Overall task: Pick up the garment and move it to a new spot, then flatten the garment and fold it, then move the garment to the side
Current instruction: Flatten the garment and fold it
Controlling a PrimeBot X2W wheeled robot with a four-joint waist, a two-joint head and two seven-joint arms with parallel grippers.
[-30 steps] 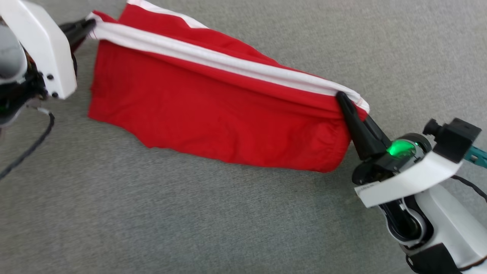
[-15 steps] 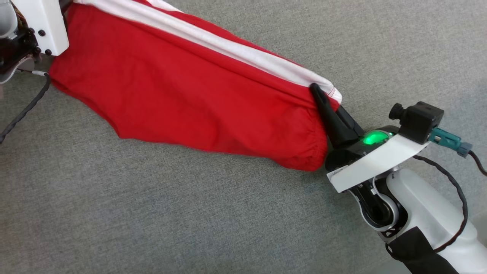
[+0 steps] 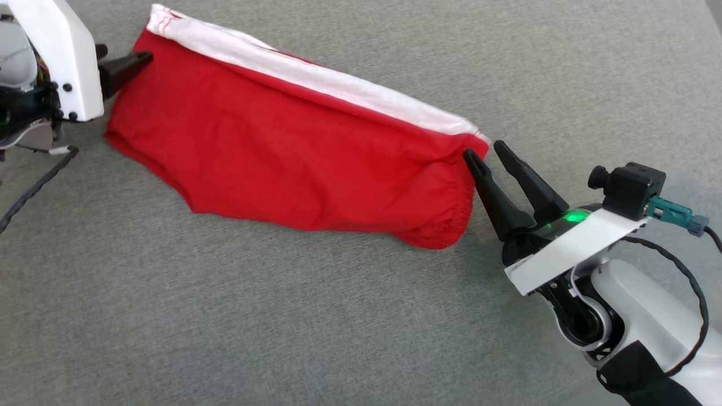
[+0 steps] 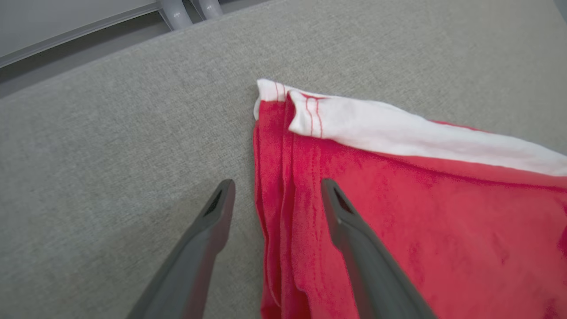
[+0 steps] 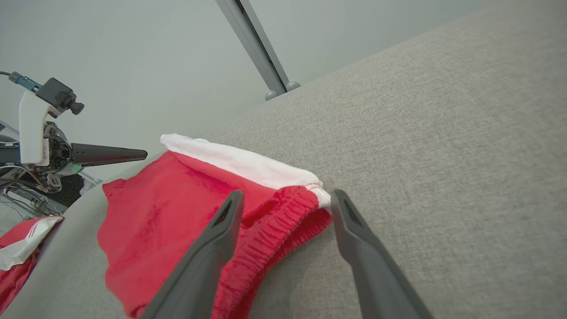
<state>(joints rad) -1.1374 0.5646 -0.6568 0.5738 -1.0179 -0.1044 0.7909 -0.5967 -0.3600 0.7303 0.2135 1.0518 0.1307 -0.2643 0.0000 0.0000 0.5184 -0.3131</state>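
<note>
Garment [image 3: 293,163]: underside pressed out of sight against the grey surface [image 3: 282,338]; in the left wrist view it's running off the right and bottom edges.
Folded end [image 4: 277,146]: layers stacked tight, can't count them.
Left gripper [image 4: 278,185]: finger roots cut by the bottom edge; in the head view one finger pokes out, the other tucked behind the white wrist plate [image 3: 59,56].
Right gripper [image 5: 288,195]: roots cut off too, and one finger covers part of the elastic band.
Right arm [image 3: 648,316]: gone past the lower right corner.
Cable [image 3: 34,186]: exits left, end unseen.
Red-and-white cloth [image 5: 20,248]: beyond the surface's edge, clipped at the corner, can't tell what it is.
</note>
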